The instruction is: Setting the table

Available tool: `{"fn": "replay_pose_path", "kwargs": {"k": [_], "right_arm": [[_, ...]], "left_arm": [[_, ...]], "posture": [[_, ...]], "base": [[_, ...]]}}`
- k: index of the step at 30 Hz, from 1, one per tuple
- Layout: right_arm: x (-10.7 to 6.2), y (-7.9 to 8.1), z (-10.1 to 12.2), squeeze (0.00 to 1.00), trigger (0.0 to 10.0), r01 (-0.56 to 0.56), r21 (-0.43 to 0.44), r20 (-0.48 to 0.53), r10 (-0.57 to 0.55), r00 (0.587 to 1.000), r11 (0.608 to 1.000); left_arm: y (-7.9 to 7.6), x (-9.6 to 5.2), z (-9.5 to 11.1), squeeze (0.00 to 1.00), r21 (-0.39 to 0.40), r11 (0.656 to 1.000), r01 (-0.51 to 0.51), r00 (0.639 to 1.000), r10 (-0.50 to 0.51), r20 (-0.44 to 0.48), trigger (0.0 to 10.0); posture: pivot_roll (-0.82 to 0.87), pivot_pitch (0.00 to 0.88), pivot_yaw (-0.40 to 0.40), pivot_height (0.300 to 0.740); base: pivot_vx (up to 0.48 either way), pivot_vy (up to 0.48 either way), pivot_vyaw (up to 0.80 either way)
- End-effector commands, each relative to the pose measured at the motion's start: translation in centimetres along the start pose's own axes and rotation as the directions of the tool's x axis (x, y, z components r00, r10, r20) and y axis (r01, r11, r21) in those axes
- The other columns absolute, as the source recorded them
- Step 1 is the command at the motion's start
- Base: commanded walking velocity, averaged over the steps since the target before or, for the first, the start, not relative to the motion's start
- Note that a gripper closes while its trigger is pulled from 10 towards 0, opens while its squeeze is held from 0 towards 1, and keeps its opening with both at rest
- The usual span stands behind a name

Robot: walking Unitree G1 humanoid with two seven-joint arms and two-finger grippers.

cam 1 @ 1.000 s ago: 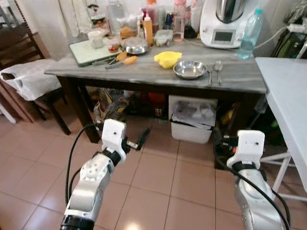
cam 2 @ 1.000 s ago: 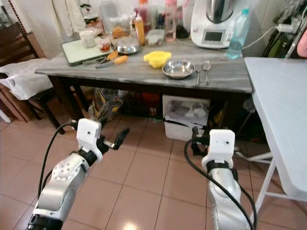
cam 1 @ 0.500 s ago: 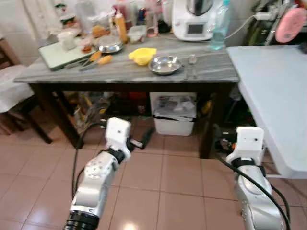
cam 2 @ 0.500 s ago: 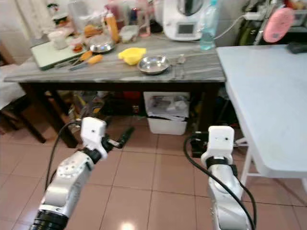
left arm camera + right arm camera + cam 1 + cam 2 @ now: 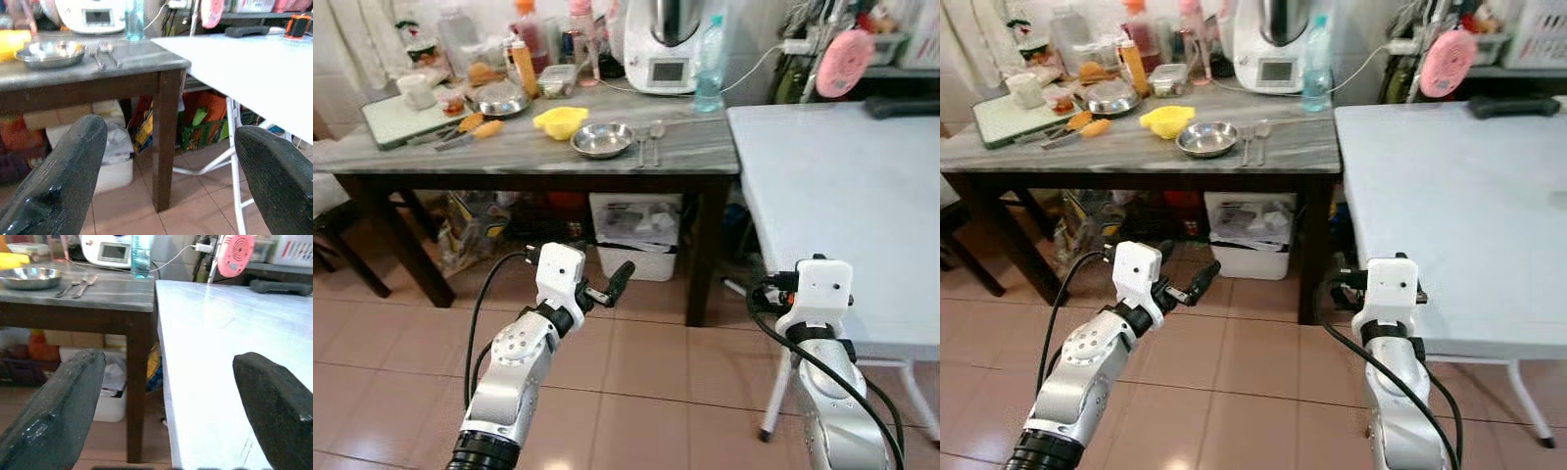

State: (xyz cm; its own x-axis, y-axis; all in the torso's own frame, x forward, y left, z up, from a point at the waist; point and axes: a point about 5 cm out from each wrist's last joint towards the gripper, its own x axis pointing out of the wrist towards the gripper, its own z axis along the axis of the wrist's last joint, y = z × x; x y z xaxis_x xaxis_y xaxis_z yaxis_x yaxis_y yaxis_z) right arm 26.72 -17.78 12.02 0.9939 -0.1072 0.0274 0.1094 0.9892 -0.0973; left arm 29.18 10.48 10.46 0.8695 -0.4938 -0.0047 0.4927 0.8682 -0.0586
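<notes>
You're looking at a home kitchen: ahead of your left gripper (image 5: 625,277) a dark wooden table (image 5: 538,157) carries a steel bowl (image 5: 601,140), sauce bottles (image 5: 523,65), a cutting board (image 5: 396,113) and a food processor (image 5: 663,44), with terracotta floor tiles (image 5: 646,362) below.

Bright, even indoor light; glare on the white table (image 5: 1449,196), close wrist-view fingers blurred.

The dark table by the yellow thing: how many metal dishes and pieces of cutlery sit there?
Shallow steel bowl: 1
Fork: 1
Spoon: 1
Round steel dish farther back: 1
Total: 4
</notes>
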Motion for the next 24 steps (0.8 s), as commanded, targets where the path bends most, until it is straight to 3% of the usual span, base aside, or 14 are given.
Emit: {"fn": "replay_pose_path", "kwargs": {"k": [1,14,24], "right_arm": [[0.14,0.35,0.48,0.0,10.0,-0.011,0.004,0.02,0.011,1.0,1.0],[0.15,0.17,0.44,0.0,10.0,0.007,0.005,0.019,-0.008,1.0,1.0],[0.24,0.13,0.41,0.0,10.0,0.01,0.006,0.018,-0.01,1.0,1.0]], "left_arm": [[0.45,-0.12,0.16,0.0,0.01,1.0,-0.009,1.0,0.009,0.002,10.0],[0.32,0.14,0.26,0.0,0.007,1.0,0.006,1.0,-0.006,0.006,10.0],[0.26,0.23,0.26,0.0,0.006,1.0,0.011,1.0,-0.011,0.006,10.0]], "posture": [[-0.11,0.0,0.081,0.74],[-0.11,0.0,0.087,0.74],[-0.11,0.0,0.089,0.74]], "base": [[0.0,-0.416,0.0],[0.0,-0.48,0.0],[0.0,-0.48,-0.5]]}}
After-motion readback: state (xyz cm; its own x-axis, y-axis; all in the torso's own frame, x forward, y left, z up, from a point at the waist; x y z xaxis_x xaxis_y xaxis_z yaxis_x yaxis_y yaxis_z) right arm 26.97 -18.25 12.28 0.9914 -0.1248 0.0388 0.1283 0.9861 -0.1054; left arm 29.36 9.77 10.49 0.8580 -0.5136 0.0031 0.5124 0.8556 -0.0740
